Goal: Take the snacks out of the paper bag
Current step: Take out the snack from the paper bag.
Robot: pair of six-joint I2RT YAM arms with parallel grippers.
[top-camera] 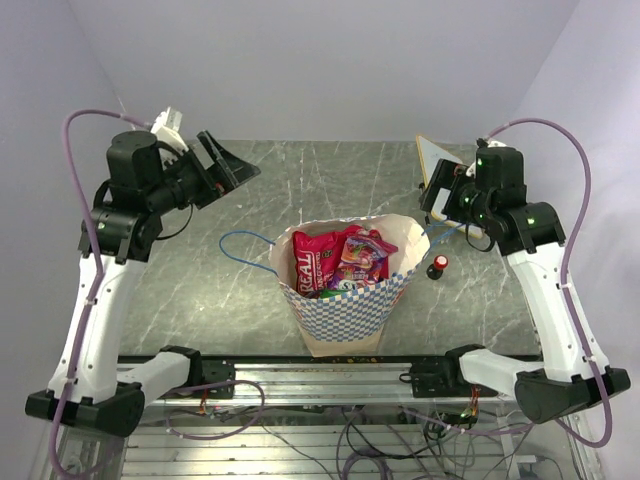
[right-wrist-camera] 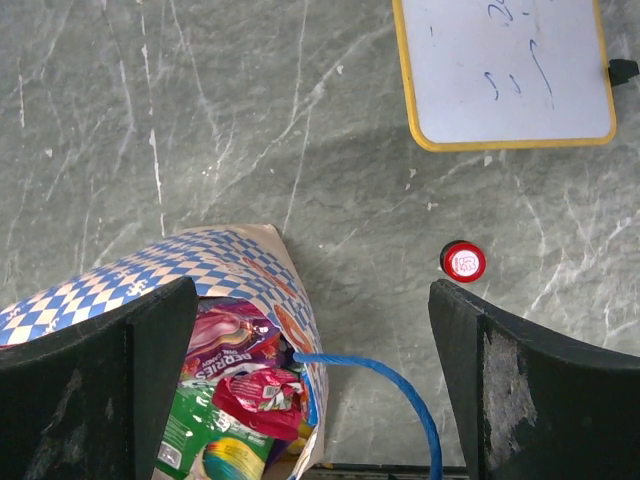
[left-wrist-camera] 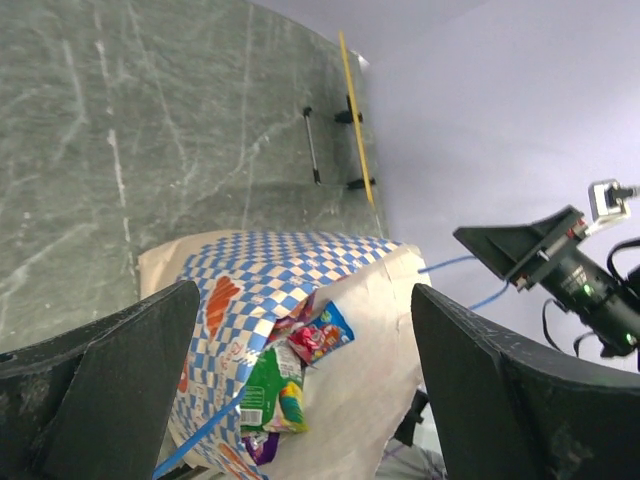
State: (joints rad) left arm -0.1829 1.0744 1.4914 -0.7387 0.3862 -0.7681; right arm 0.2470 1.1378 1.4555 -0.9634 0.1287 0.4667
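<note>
A grey-green marbled table [top-camera: 300, 180], seen from above. The paper bag [top-camera: 345, 300] stands upright near the table's front edge, about midway across, with its mouth open upward. It is blue-and-white check outside and cream inside. Thin blue cord handles [right-wrist-camera: 380, 368] trail from its rim to both sides.

The snacks [top-camera: 340, 262] all lie inside the bag: a red packet [top-camera: 312, 262] on the left, a pink-purple bag [top-camera: 362, 255] beside it and a green packet [left-wrist-camera: 272, 385] lower down.

The left gripper [top-camera: 230, 165] hangs over the table, left of and beyond the bag, with its jaws spread wide and holding nothing. The right gripper [right-wrist-camera: 313, 288] hangs right of and beyond the bag, equally wide and empty.

A small red knob [top-camera: 438, 266] stands on the table just right of the bag. A yellow-framed whiteboard [right-wrist-camera: 505, 70] sits at the far right.
</note>
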